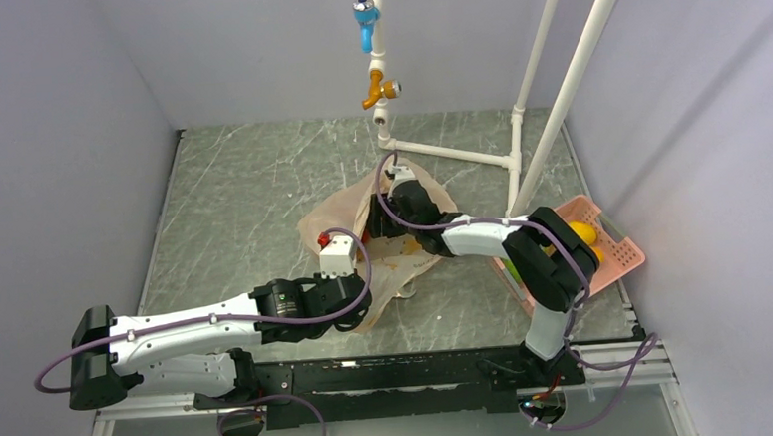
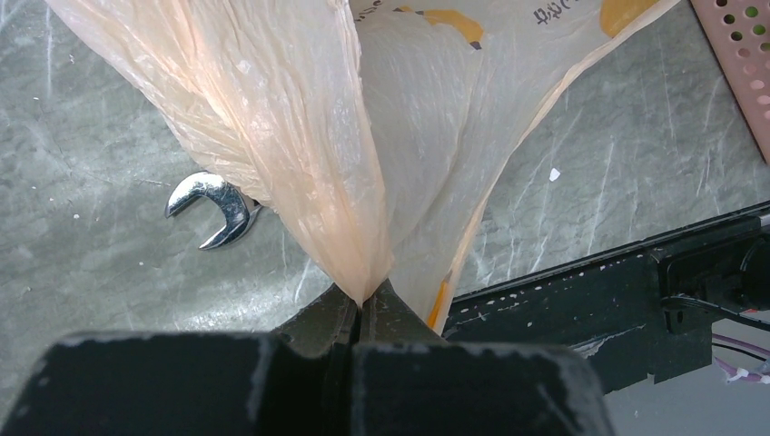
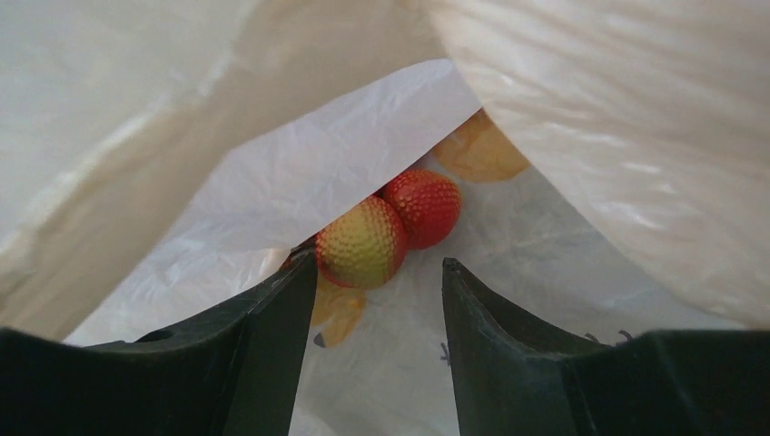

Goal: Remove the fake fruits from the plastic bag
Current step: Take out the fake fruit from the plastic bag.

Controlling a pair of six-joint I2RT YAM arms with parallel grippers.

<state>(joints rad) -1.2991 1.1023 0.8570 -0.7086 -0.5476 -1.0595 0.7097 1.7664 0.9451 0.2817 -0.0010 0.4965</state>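
Note:
The peach-orange plastic bag (image 1: 348,225) lies crumpled at the table's middle. My left gripper (image 2: 368,304) is shut on a bunched fold of the bag's near edge (image 2: 309,154); in the top view it (image 1: 360,299) sits at the bag's front corner. My right gripper (image 3: 377,263) is open inside the bag, and its fingers are hidden in the top view. Just ahead of it lie two bumpy fake fruits, a yellow-red ball (image 3: 361,238) touching the left fingertip (image 3: 292,286) and a red ball (image 3: 427,204) behind it. Nothing is held between the right fingers.
A pink slotted basket (image 1: 619,256) stands at the right with a yellow fruit (image 1: 583,233) in it. A steel wrench (image 2: 213,209) lies under the bag's near right side. A white pipe frame with valves (image 1: 380,78) stands at the back. The black base rail (image 2: 626,300) runs along the front edge.

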